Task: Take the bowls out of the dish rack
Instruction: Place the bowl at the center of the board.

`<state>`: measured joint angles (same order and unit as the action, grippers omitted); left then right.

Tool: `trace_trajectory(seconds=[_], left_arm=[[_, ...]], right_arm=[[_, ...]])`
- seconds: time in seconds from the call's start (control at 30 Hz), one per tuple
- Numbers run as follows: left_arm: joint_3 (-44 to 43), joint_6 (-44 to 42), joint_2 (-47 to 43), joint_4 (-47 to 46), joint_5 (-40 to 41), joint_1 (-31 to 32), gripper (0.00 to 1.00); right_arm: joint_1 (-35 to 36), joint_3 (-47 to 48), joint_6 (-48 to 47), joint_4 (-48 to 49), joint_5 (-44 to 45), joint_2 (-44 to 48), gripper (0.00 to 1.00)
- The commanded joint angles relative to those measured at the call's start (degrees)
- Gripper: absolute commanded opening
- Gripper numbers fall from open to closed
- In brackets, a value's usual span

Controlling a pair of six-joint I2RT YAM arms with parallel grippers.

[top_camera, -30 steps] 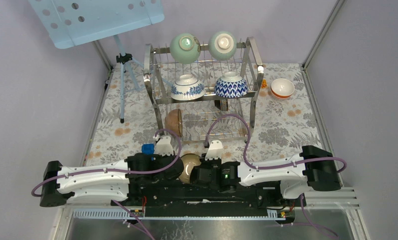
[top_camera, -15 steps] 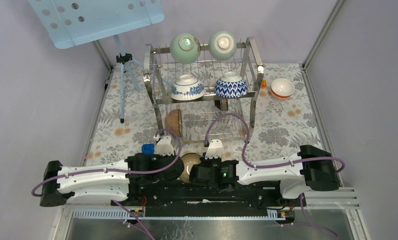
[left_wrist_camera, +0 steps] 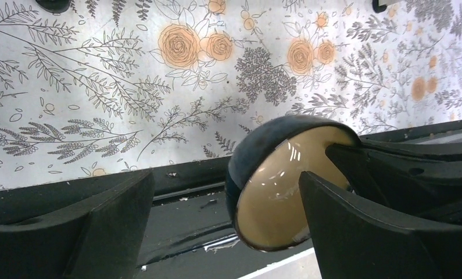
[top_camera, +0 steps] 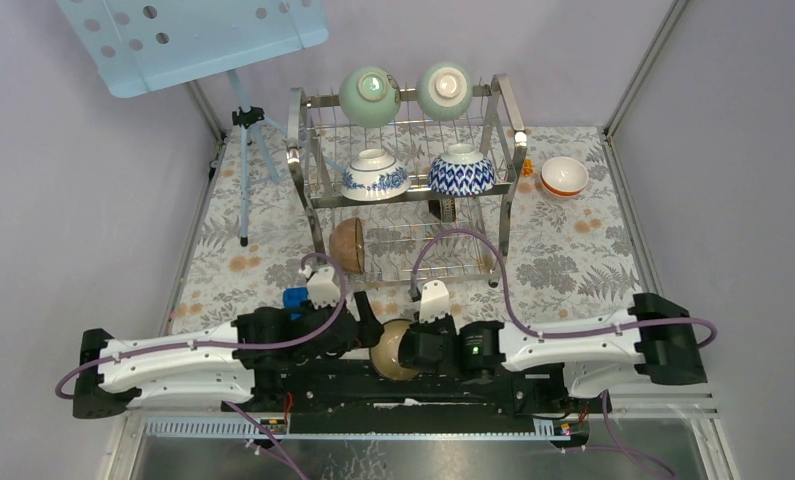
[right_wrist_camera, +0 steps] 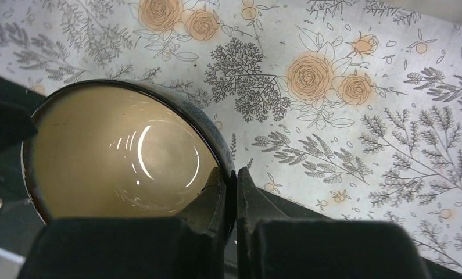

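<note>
A dark teal bowl (top_camera: 391,348) with a tan inside hangs tilted between the two arms at the near edge. My right gripper (right_wrist_camera: 235,177) is shut on its rim (right_wrist_camera: 219,157), one finger inside and one outside. My left gripper (left_wrist_camera: 219,192) is open, with the same bowl (left_wrist_camera: 280,186) close to its right finger. The dish rack (top_camera: 506,120) holds two pale green bowls (top_camera: 369,96) (top_camera: 444,90) on top. Two blue-and-white bowls (top_camera: 374,175) (top_camera: 461,170) stand on its upper shelf, and a brown bowl (top_camera: 347,244) leans on the lower tier.
An orange-white bowl (top_camera: 564,176) stands on the floral mat to the right of the rack. A pale blue perforated stand (top_camera: 203,40) on a tripod rises at the far left. The black rail (top_camera: 403,395) runs under the held bowl.
My left gripper has opened and let go of the dark teal bowl. The right gripper keeps the bowl and has carried it a little right and nearer.
</note>
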<state>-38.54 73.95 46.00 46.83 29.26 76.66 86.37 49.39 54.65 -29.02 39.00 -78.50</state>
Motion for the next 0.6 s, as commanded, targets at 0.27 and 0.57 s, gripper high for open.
trace_trajectory(seconds=[0.27,0.57], left_arm=[[-0.24,-0.27,-4.66,1.11,5.44,0.12,0.99],[0.35,1.19,-5.09,1.55,7.24,0.08,0.99]], right_arm=[[0.22,1.62,-3.29,-16.5,9.69,18.95,0.0],[-5.31,5.51,14.1,-38.18,20.67,26.87,0.0]])
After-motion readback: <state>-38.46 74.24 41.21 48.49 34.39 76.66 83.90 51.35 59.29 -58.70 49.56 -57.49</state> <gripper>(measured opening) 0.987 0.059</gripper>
